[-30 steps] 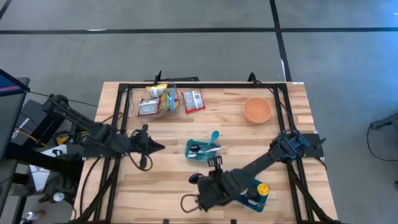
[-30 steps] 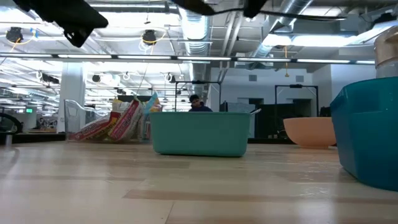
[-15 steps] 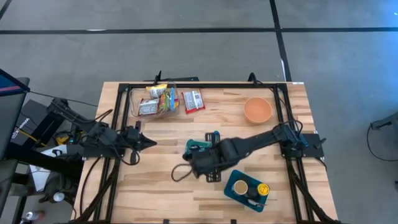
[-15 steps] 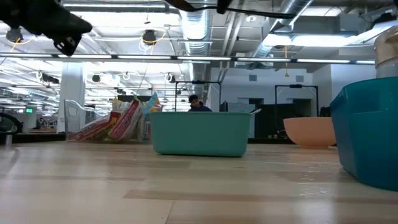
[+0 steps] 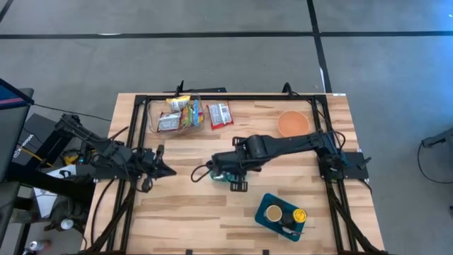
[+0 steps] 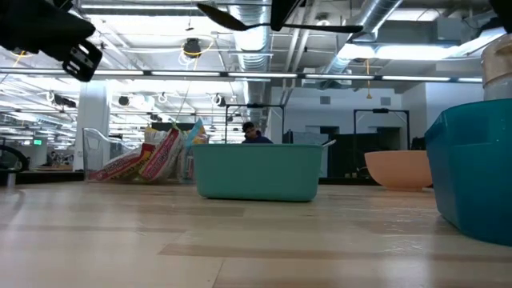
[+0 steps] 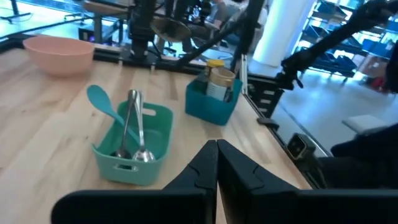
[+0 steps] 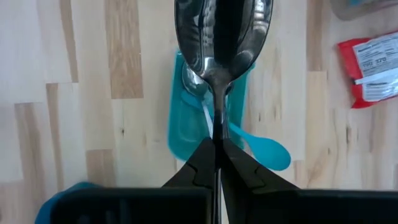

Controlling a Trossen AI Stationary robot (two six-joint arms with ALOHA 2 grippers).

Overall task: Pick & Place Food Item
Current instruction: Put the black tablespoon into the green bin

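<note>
My right gripper (image 8: 216, 144) is shut on a metal spoon (image 8: 222, 34) and hovers over the teal utensil bin (image 5: 228, 174) at the table's middle. The bin (image 7: 134, 144) holds a teal spoon and metal spoons. Snack packets (image 5: 177, 113) lie in a clear container at the far left, with a red packet (image 5: 219, 114) on the table beside it. My left gripper (image 7: 216, 163) is shut and empty, left of the bin (image 5: 164, 171). My right gripper pinches the spoon's thin handle (image 8: 217, 121) between its two fingers. The spoon runs on along the fingers, its bowl (image 8: 222, 31) at the free end. It is lifted clear, above the utensil bin.
An orange bowl (image 5: 293, 125) stands at the far right. A rectangular teal container with jars (image 5: 282, 212) stands near the front right. Black frame rails run along the table's left, right and far edges.
My right gripper has carried the spoon from beside the rectangular teal container near the front edge toward the far edge, and is now over the utensil bin. My left gripper has drawn back a little toward the table's left edge.
</note>
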